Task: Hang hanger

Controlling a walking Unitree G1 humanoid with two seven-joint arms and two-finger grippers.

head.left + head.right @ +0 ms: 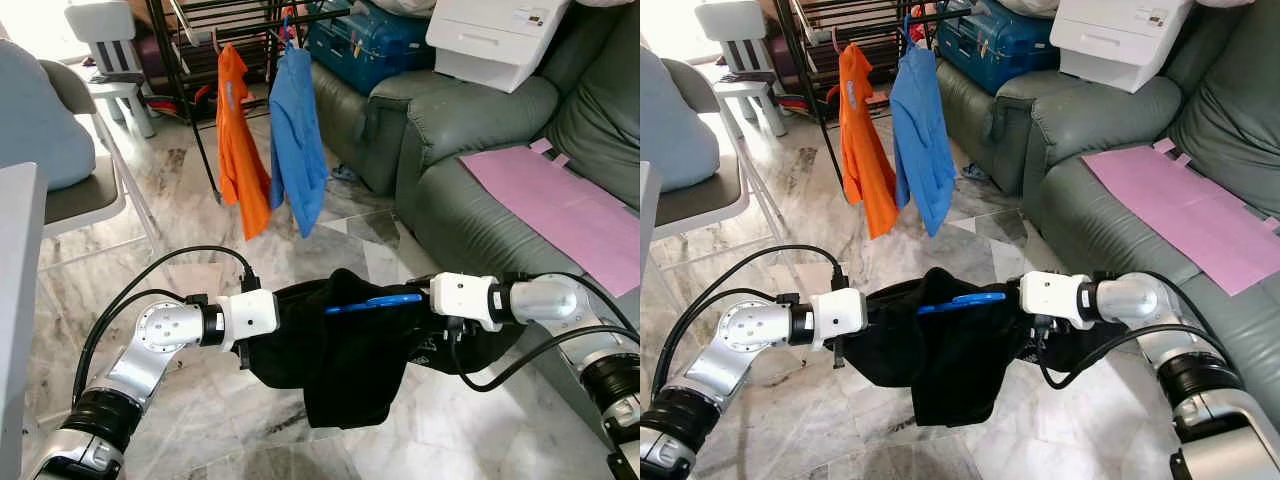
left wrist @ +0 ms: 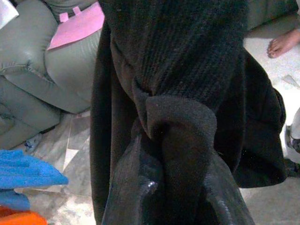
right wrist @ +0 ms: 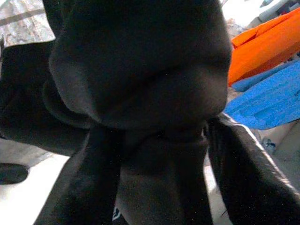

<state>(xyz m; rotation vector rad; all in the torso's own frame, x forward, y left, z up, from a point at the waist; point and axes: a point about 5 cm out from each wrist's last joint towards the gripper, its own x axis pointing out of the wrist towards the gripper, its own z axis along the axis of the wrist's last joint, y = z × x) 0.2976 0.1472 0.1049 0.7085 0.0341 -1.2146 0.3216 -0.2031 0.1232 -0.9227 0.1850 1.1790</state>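
Left eye view: black garment (image 1: 345,350) on a blue hanger (image 1: 372,302), held up over the marble floor (image 1: 200,240) between two silver arms. Further back, orange shirt (image 1: 238,150) and blue shirt (image 1: 297,140) hanging on a dark rack (image 1: 185,90), beside a green sofa (image 1: 470,150).

Left wrist view: left gripper (image 2: 180,187) with both black fingers (image 2: 136,187) pinched tight on a fold of black cloth.

Right wrist view: right gripper (image 3: 159,159) clamped on bunched black cloth, fingers (image 3: 248,164) either side.
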